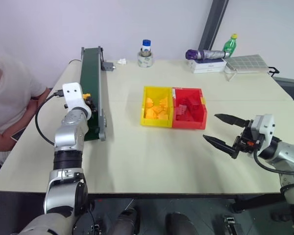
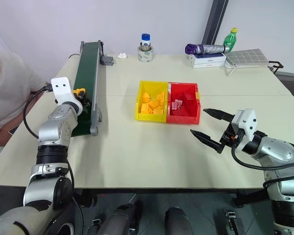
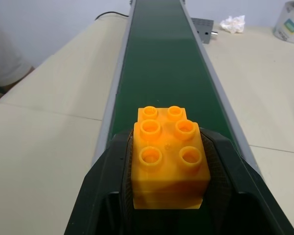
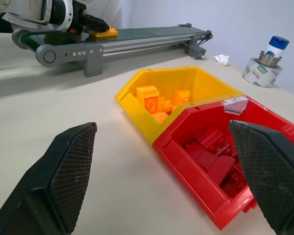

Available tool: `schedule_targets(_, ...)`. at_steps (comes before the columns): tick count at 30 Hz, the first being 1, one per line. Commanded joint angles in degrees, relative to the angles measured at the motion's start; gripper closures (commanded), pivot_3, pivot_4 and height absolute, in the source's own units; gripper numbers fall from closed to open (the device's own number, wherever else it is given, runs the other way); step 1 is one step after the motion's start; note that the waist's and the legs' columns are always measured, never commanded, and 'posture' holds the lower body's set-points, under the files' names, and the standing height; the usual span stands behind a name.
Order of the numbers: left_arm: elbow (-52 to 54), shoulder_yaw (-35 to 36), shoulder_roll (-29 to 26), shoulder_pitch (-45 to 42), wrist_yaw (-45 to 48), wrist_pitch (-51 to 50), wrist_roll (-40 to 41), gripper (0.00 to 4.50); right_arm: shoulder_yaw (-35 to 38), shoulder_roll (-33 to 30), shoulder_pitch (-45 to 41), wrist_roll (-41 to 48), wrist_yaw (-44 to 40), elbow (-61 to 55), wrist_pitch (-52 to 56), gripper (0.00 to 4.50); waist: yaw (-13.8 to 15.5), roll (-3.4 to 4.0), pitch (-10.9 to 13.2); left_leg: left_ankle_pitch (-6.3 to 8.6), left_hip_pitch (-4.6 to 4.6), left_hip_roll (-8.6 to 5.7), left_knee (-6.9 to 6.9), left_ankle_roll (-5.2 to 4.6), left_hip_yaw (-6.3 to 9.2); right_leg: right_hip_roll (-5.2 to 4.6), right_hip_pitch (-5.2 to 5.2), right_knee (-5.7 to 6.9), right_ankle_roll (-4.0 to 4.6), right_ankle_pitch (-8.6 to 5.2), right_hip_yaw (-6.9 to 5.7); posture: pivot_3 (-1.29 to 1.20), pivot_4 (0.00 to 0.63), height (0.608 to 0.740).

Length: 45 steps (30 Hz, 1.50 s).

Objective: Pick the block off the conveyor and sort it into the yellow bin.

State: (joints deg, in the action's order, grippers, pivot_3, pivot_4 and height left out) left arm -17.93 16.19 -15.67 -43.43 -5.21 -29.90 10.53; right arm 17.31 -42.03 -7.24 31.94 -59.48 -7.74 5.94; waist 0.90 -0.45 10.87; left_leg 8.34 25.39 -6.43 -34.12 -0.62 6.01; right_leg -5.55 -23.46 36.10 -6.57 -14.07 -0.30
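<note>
Over the conveyor (image 1: 92, 83), left: my left pincer (image 3: 169, 196) clamps the block (image 3: 169, 161) | right pincer (image 1: 226, 132) wide, idle | remaining: lift, carry to yellow bin (image 1: 148, 120), release.

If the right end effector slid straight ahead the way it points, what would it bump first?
Probably the red plastic bin, close between the right end effector's open fingers; the joined yellow bin lies just beyond. Depth is uncertain.
</note>
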Motion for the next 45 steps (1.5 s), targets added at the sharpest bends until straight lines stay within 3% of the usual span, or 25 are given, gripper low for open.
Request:
schedule_targets(1, 6.12, -1.02, 1.34, -1.77, 4.27, 2.78, 2.80, 3.17, 1.05, -0.51, -0.97, 0.53, -0.02, -1.10, -0.21, 0.00, 0.08, -0.01, 0.00, 0.00, 0.01, 0.00, -0.02, 0.00, 0.00, 0.00, 0.01, -0.01, -0.01, 0.00, 0.00, 0.00, 0.150, 0.740)
schedule_targets(7, 9.75, -5.50, 8.45, -4.13, 10.70, 0.86, 7.64, 3.17, 0.80, -0.36, -1.55, 0.28, 0.17, -0.82, -0.32, 0.00, 0.05, -0.01, 0.00, 0.00, 0.01, -0.04, -0.05, 0.00, 0.00, -0.03, 0.06, -0.03, -0.01, 0.00, 0.00, 0.00, 0.150, 0.740)
schedule_targets(11, 4.05, -12.10, 13.54, -7.72, 14.28, 4.07, 4.95, 3.17, 0.94, -0.28, -1.39, 0.24, 0.45, -1.16, -0.30, 0.00, 0.07, -0.02, 0.00, 0.00, 0.00, -0.04, -0.06, -0.01, -0.01, -0.02, 0.07, -0.03, -0.01, 0.00, -0.01, 0.00, 0.150, 0.740)
schedule_targets(17, -9.91, -14.93, 18.08, -13.22, 14.81, 12.91, 1.20, 3.17, 2.00, -0.55, 0.27, 0.44, 1.26, -2.84, -0.13, 0.00, -0.33, -0.01, 0.00, 0.00, 0.00, -0.03, -0.07, -0.01, -0.01, -0.01, 0.07, -0.05, -0.02, 0.00, -0.03, 0.00, 0.150, 0.740)
schedule_targets(23, -15.38, -13.52, 18.96, -16.12, 12.65, 17.81, 0.42, 0.21, 3.93, -0.78, 3.38, 0.88, 2.25, -5.08, 0.21, 0.00, -0.07, -0.02, 0.01, 0.00, 0.02, -0.03, -0.06, -0.02, -0.01, -0.01, 0.05, -0.04, -0.05, -0.01, -0.03, 0.00, 0.150, 0.740)
schedule_targets(27, -12.89, -13.21, 17.92, -15.33, 14.67, 17.77, 1.18, 0.04, 4.18, -0.65, 4.10, 1.04, 2.54, -5.72, 0.38, 0.00, -0.06, -0.02, 0.01, 0.00, 0.01, -0.07, -0.07, -0.02, -0.01, -0.03, 0.07, -0.05, -0.07, 0.00, -0.03, 0.00, 0.150, 0.740)
schedule_targets(31, -3.17, -12.04, 14.33, -11.02, 18.55, 15.30, 3.39, 0.04, 3.61, -0.54, 3.67, 0.92, 2.57, -5.45, 0.49, 0.00, -0.38, -0.02, 0.01, 0.00, 0.01, -0.05, -0.07, -0.02, -0.01, -0.01, 0.06, -0.04, -0.08, 0.01, -0.03, 0.00, 0.150, 0.740)
schedule_targets(36, 15.01, -9.25, 4.86, -1.20, 25.44, 4.53, 10.46, 0.04, 3.06, -0.70, 2.66, 0.82, 1.74, -4.17, 0.33, 0.00, -0.85, 0.02, -0.02, -0.01, -0.03, 0.05, -0.01, -0.02, -0.01, 0.07, -0.02, 0.05, -0.08, 0.01, 0.01, 0.00, 0.150, 0.740)
schedule_targets(40, 28.88, -4.77, -8.01, 10.08, 38.20, 0.11, 18.86, 0.04, 1.89, -0.66, 0.90, 0.62, 0.50, -2.47, 0.14, 0.00, -0.72, 0.04, -0.02, -0.01, -0.03, 0.07, -0.03, -0.01, 0.00, 0.08, -0.01, 0.04, 0.18, -0.09, 0.06, 0.00, 0.150, 0.740)
schedule_targets(45, 32.45, 0.76, -19.17, 18.66, 45.32, -3.29, 23.60, 0.04, 0.81, -0.84, -1.09, 0.24, -1.39, -0.24, -0.07, 0.00, 0.03, 0.06, -0.02, 0.00, -0.03, 0.07, -0.03, 0.00, 0.01, 0.03, 0.02, 0.01, 0.27, -0.10, 0.08, 0.00, 0.150, 0.740)
